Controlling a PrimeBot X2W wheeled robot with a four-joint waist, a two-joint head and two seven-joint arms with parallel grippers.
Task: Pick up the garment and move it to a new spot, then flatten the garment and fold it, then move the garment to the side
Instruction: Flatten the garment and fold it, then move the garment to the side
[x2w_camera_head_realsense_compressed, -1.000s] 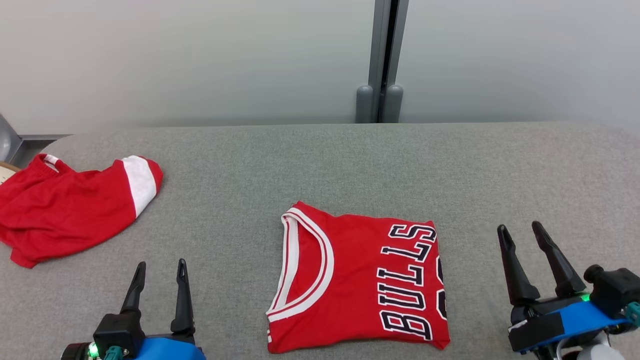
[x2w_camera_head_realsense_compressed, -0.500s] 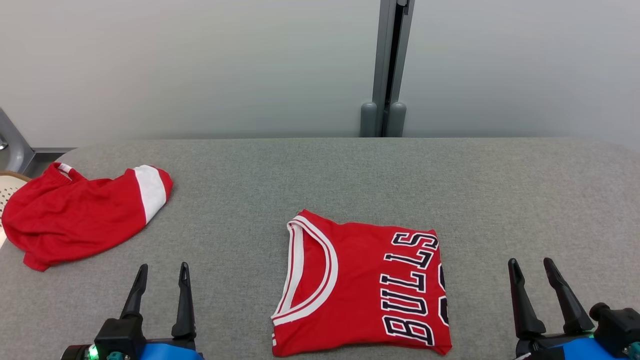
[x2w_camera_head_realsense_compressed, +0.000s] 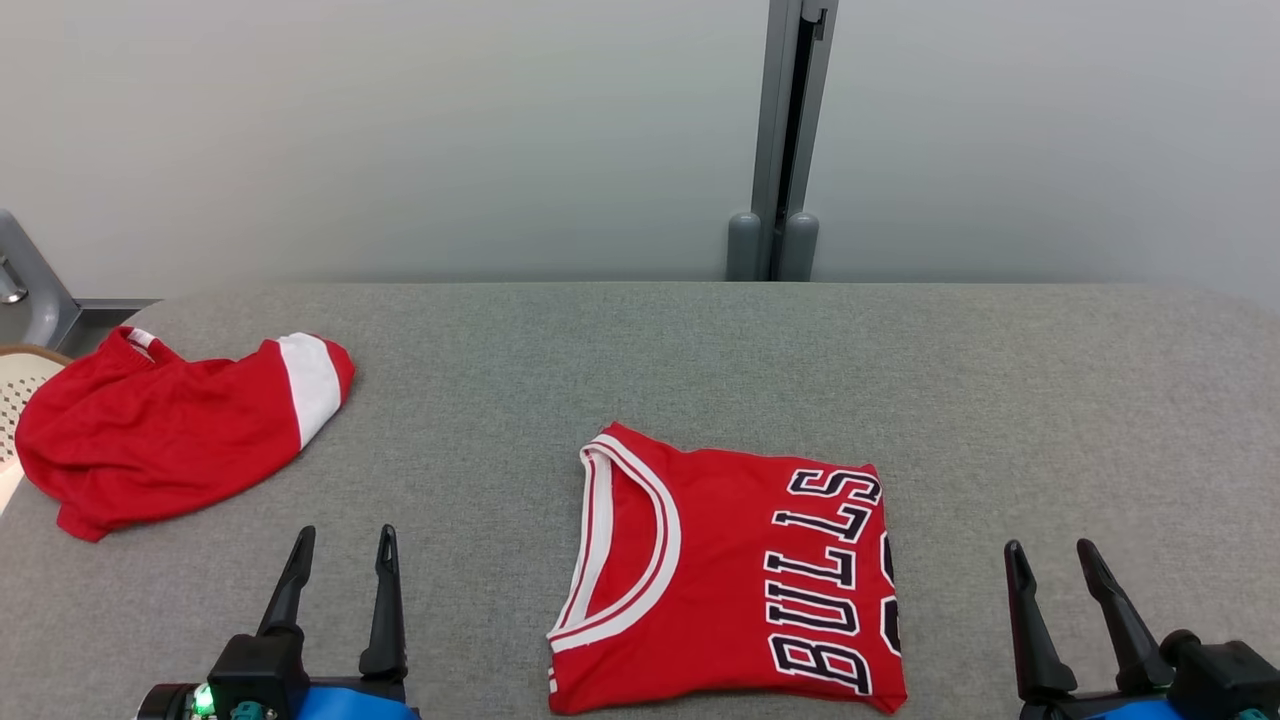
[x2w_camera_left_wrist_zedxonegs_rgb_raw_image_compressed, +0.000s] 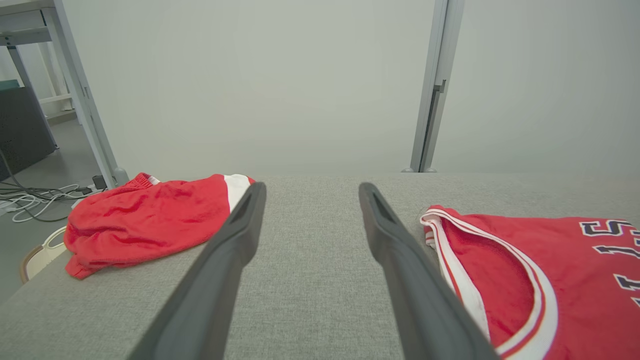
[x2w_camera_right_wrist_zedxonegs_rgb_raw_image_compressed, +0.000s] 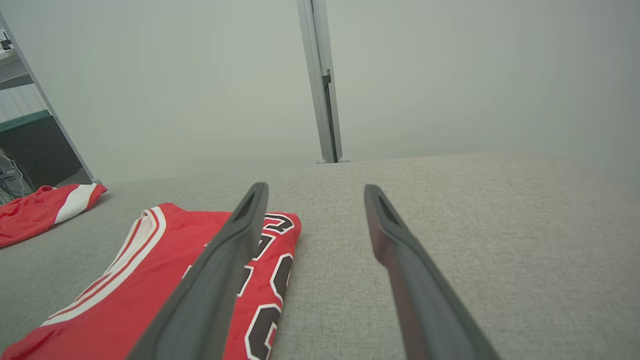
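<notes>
lying flat between both spread, empty jaws, the folded jersey touches neither.

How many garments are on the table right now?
2. The folded jersey lies front and centre on the table; the crumpled red-and-white garment sits at its left edge. None looks hidden, though the table's near edge is out of frame.

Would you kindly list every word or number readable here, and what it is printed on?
"BULLS": folded red jersey, black letters edged white, running sideways in the head view.
Black digits at the jersey's folded edge: partly hidden, unreadable.
Crumpled red garment: no text visible.
</notes>
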